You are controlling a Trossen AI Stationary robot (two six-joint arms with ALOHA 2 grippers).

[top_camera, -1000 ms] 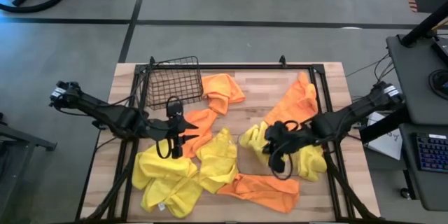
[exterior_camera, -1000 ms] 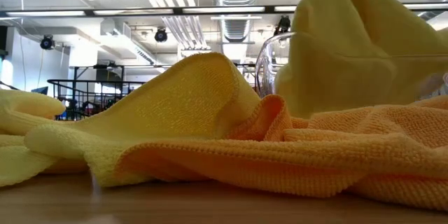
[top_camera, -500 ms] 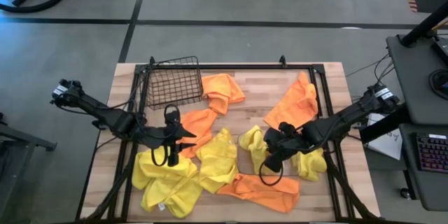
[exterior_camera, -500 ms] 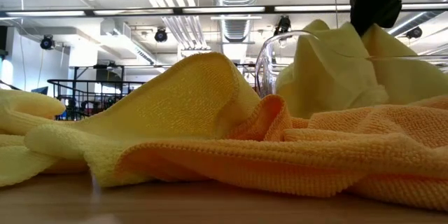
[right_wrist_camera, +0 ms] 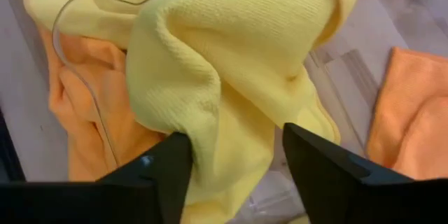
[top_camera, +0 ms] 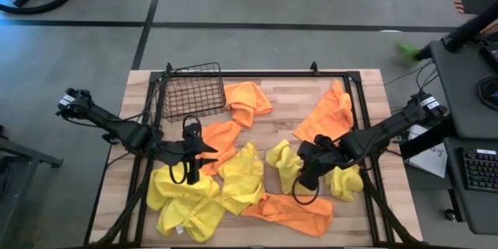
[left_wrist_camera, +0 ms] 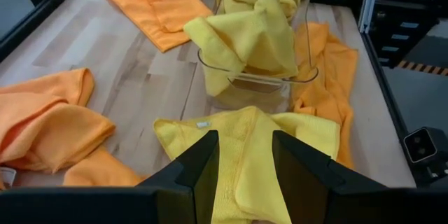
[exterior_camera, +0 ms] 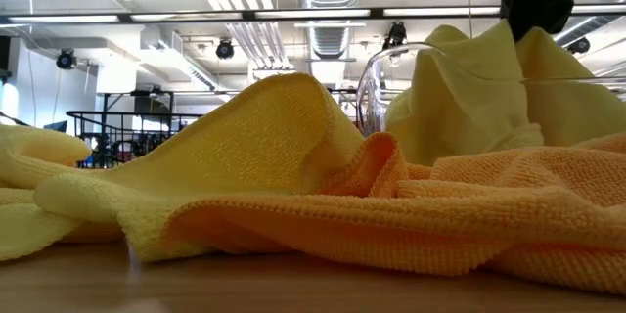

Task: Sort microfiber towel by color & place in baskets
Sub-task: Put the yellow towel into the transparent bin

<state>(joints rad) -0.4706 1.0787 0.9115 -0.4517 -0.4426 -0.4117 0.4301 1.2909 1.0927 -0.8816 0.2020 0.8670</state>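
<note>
Yellow towel (right_wrist_camera: 231,77) — soft, crumpled, apparently draped over clear bin (left_wrist_camera: 255,84) rim.

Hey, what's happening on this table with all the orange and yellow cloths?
Two robot arms are sorting towels by color. The right gripper stands open over a yellow towel draped in the clear bin. The left gripper hovers open above another yellow towel. The wire basket looks empty; orange towels lie loose on the table.
</note>
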